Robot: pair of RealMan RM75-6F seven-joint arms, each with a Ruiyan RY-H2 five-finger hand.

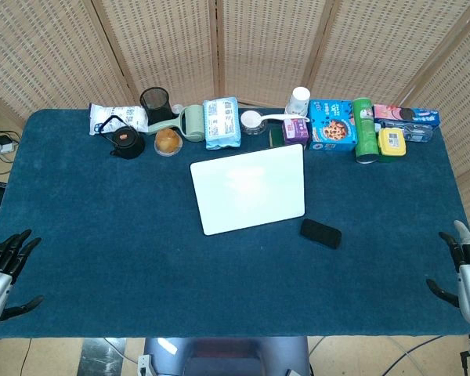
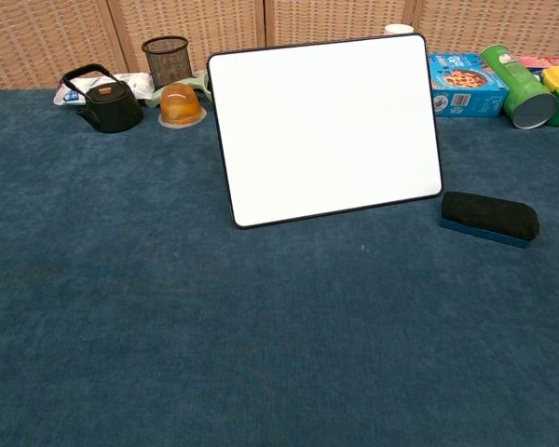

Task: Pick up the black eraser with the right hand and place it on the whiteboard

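Note:
The black eraser lies flat on the blue cloth just off the whiteboard's near right corner; the chest view shows the eraser with a blue base. The whiteboard stands propped at a slant in the middle of the table, also seen as the whiteboard in the chest view. My right hand hovers at the table's right edge, fingers spread, holding nothing, well to the right of the eraser. My left hand hovers at the left edge, fingers apart and empty. Neither hand shows in the chest view.
A row of items lines the far edge: black teapot, mesh pen cup, jelly cup, tissue pack, white bottle, blue cookie box, green can, yellow container.

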